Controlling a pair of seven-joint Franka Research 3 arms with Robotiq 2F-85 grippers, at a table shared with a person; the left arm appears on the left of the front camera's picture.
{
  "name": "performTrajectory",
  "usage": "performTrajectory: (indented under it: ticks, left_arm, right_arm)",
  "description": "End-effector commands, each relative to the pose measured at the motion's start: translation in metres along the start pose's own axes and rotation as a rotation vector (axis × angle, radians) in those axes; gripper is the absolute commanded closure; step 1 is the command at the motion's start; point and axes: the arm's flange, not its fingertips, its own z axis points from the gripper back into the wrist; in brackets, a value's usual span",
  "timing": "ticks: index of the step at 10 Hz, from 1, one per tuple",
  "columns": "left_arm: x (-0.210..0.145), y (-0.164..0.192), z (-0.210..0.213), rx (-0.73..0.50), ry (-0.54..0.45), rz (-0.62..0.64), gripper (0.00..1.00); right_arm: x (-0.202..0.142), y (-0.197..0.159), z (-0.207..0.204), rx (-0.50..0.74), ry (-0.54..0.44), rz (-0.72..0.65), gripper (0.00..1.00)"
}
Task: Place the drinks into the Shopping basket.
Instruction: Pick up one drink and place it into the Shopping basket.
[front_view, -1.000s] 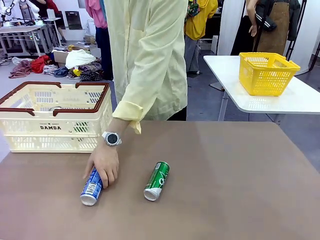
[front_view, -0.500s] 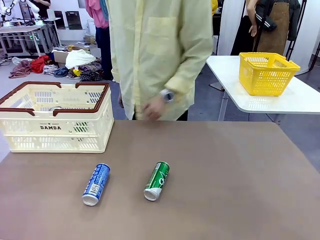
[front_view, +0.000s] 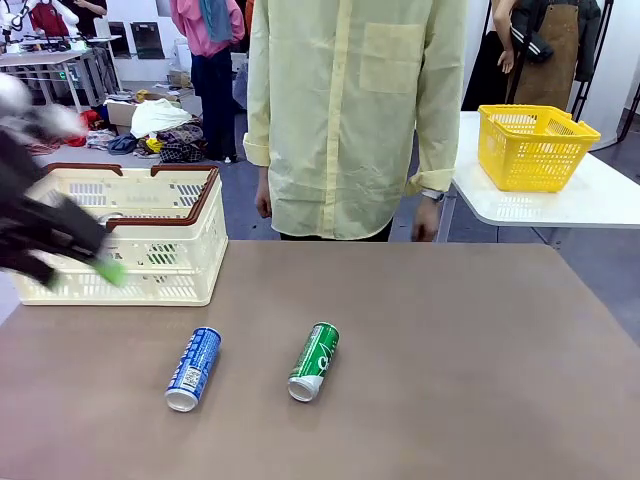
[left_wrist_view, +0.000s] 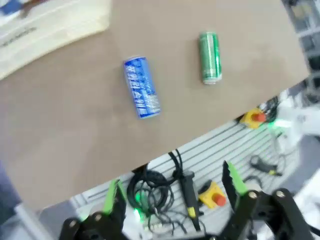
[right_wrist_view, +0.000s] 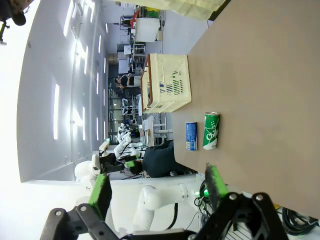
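Observation:
Two drinks lie on their sides on the brown table: a blue can and, to its right, a green can. The cream Shopping basket with a brown rim stands at the back left. My left gripper shows as a blur in front of the basket, above and left of the blue can. In the left wrist view its fingers stand open and empty, far above the blue can and green can. My right gripper is open and empty, off the table, with both cans ahead.
A person in a pale yellow shirt stands at the table's far edge, arms hanging down. A yellow mesh basket sits on a white side table at the back right. The right half of the brown table is bare.
The person's hand has let go of the blue can and drawn back, and the person now stands upright. My left arm has swung into the front view from the left.

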Motion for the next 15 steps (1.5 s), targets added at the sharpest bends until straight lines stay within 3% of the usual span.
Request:
performTrajectory:
  ticks: [1,2,4,5,6,7,8,11,15]
  left_arm:
    - [0.055,-0.069,-0.075,0.124,0.125,-0.123,0.00]
    - [0.068,-0.109,-0.112,0.180,0.146,-0.153,0.00]
    - [0.085,-0.166,-0.201,0.272,0.076,-0.146,0.00]
    - [0.095,-0.179,-0.232,0.250,0.029,-0.141,0.00]
    - [0.107,-0.182,-0.250,0.235,0.049,-0.126,0.00]
    - [0.119,-0.176,-0.260,0.240,0.097,-0.125,0.00]
    - [0.075,-0.181,-0.233,0.192,0.047,-0.178,0.00]
    - [0.075,-0.181,-0.233,0.192,0.047,-0.178,0.00]
    - [0.102,-0.176,-0.278,0.158,0.138,-0.215,0.00]
  right_arm:
    - [0.003,0.006,0.000,0.021,-0.009,-0.013,0.00]
    - [0.003,0.006,0.000,0.021,-0.009,-0.013,0.00]
    - [0.003,0.006,0.000,0.021,-0.009,-0.013,0.00]
    - [0.003,0.006,0.000,0.021,-0.009,-0.013,0.00]
    - [0.003,0.006,0.000,0.021,-0.009,-0.013,0.00]
    - [0.003,0.006,0.000,0.021,-0.009,-0.013,0.00]
    - [0.003,0.006,0.000,0.021,-0.009,-0.013,0.00]
    - [0.003,0.006,0.000,0.021,-0.009,-0.013,0.00]
    - [0.003,0.006,0.000,0.021,-0.009,-0.013,0.00]
